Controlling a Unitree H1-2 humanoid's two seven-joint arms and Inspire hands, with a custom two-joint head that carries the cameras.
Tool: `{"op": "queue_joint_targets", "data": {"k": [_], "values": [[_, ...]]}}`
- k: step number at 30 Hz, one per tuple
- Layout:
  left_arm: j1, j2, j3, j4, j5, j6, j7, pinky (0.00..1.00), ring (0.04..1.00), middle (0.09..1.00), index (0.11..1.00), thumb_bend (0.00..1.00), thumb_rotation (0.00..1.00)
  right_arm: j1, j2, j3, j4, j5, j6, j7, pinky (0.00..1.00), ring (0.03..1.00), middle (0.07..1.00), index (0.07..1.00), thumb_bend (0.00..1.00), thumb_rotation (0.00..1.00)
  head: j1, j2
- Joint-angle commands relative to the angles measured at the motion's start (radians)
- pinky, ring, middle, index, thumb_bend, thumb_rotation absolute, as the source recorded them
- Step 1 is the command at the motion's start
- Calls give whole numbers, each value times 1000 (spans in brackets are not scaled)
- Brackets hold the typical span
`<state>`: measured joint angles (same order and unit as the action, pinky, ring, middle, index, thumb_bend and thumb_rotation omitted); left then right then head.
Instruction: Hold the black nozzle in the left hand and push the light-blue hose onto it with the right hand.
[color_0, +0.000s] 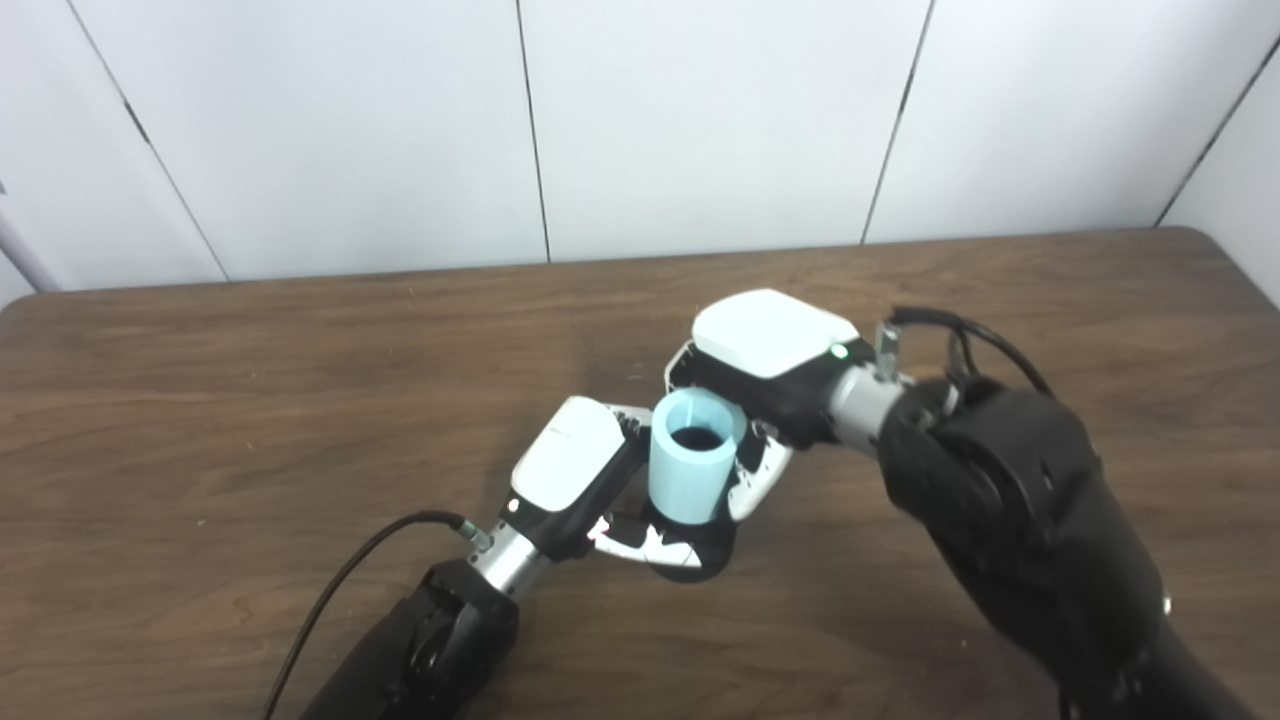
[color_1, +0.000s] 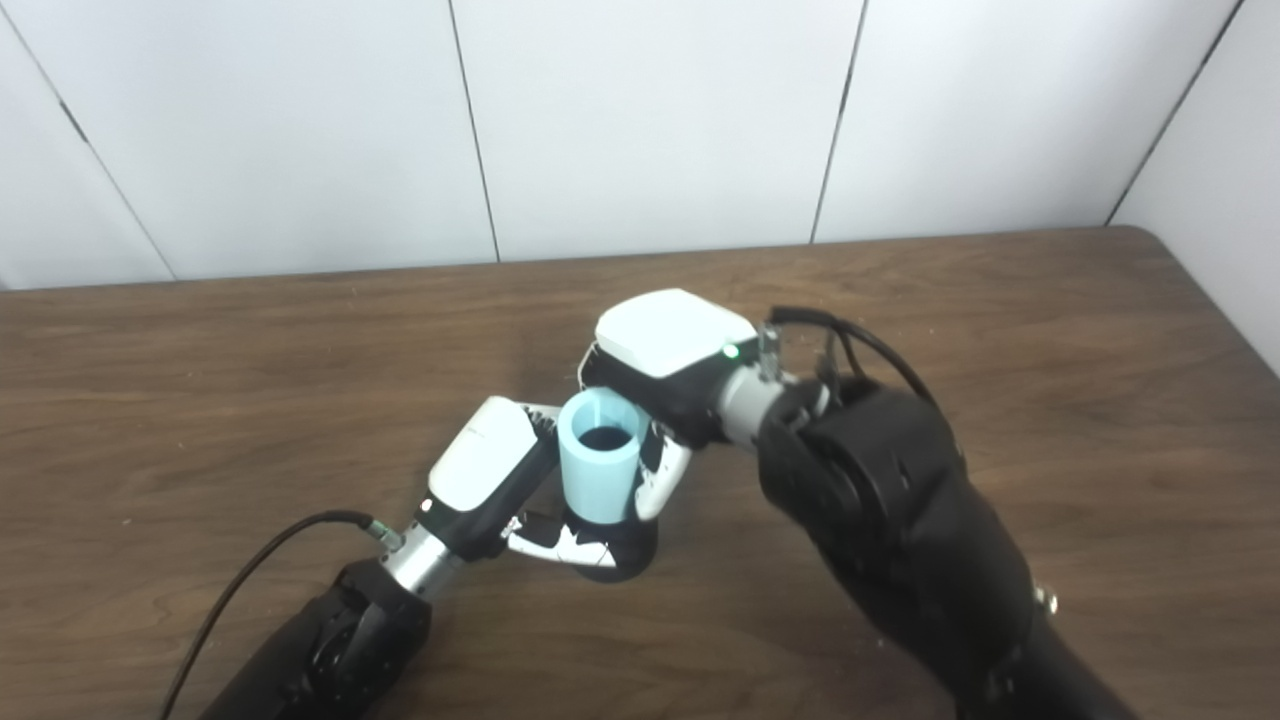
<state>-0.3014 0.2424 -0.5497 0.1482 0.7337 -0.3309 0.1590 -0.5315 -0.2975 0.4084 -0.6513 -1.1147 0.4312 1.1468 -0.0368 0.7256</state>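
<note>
Start at your left hand (color_0: 575, 470): it comes in low from the near-left, and its fingers (color_0: 640, 540) curl around the black nozzle (color_0: 690, 560), clamped on the dark base that shows just below the hose. Only that rounded base is visible; the rest is covered.

Just to the right of that hand, the light-blue hose (color_0: 690, 465) stands upright over the nozzle, its open end facing up and dark inside. How far it has seated you cannot tell, because the sleeve hides the joint.

Further right, your right hand (color_0: 765, 385) wraps the hose from behind and the side, fingers closed on it, wrist and arm coming in from the near-right.

The risks, as I judge them: if you push off-axis, the hose may cock on the nozzle and jam rather than slide. A hard push could also twist the nozzle in the left hand's grip, since that hand holds only the base. The two hands' fingers sit very close at the bottom of the hose, so they could pinch together as it descends.

The table (color_0: 250, 400) has open wood left of the left hand and beyond the right hand; its far edge is well apart.
</note>
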Motion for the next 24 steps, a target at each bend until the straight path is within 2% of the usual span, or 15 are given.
{"op": "queue_joint_targets", "data": {"k": [1, 2, 4, 7, 9, 10, 13, 14, 17, 21, 24], "values": [[81, 31, -59, 75, 62, 36, -112, 428, 475, 461, 385, 696, 432, -15, 29, -38, -46, 89, -60, -99, 988, 991, 995, 1000, 1000, 482, 0, -1], [81, 32, -61, 74, 58, 35, -117, 474, 525, 520, 420, 725, 455, -1, 32, -68, -48, 128, -84, -160, 994, 996, 998, 1000, 1000, 496, 0, -2], [82, 35, -64, 65, 42, 40, -144, 621, 643, 641, 553, 815, 462, 35, 47, -134, -50, 219, -132, -291, 999, 1000, 1000, 1000, 1000, 571, 3, -4], [82, 36, -61, 51, 12, 37, -190, 828, 792, 772, 699, 880, 445, 125, 99, -252, -41, 371, -242, -541, 1000, 1000, 1000, 1000, 1000, 637, 6, -5], [81, 35, -55, 47, 5, 20, -202, 890, 858, 835, 760, 898, 437, 180, 133, -318, -12, 455, -329, -683, 1000, 1000, 1000, 1000, 1000, 660, 6, -7], [79, 36, -50, 43, 0, 9, -207, 952, 922, 913, 829, 927, 429, 206, 150, -349, 9, 495, -374, -748, 1000, 988, 998, 1000, 1000, 673, 5, -6], [77, 43, -31, 6, -32, -6, -234, 995, 991, 990, 919, 964, 428, 279, 183, -420, 81, 585, -484, -885, 959, 958, 972, 999, 999, 692, 8, -8], [78, 45, -23, -11, -48, -9, -245, 998, 996, 995, 947, 983, 426, 304, 188, -438, 107, 607, -516, -922, 898, 940, 959, 1000, 992, 710, 8, -8], [82, 51, 23, -80, -151, -55, -254, 1000, 1000, 1000, 992, 1000, 420, 400, 192, -486, 171, 658, -585, -998, 802, 920, 951, 1000, 990, 739, 11, -7], [101, 35, 101, -148, -281, -128, -231, 1000, 1000, 1000, 1000, 1000, 449, 497, 198, -490, 200, 675, -637, -1069, 795, 916, 966, 1000, 968, 760, 14, -9], [126, 36, 165, -222, -379, -130, -240, 1000, 1000, 1000, 1000, 1000, 460, 546, 208, -485, 226, 706, -668, -1114, 794, 918, 972, 1000, 954, 770, 26, -14]]}}
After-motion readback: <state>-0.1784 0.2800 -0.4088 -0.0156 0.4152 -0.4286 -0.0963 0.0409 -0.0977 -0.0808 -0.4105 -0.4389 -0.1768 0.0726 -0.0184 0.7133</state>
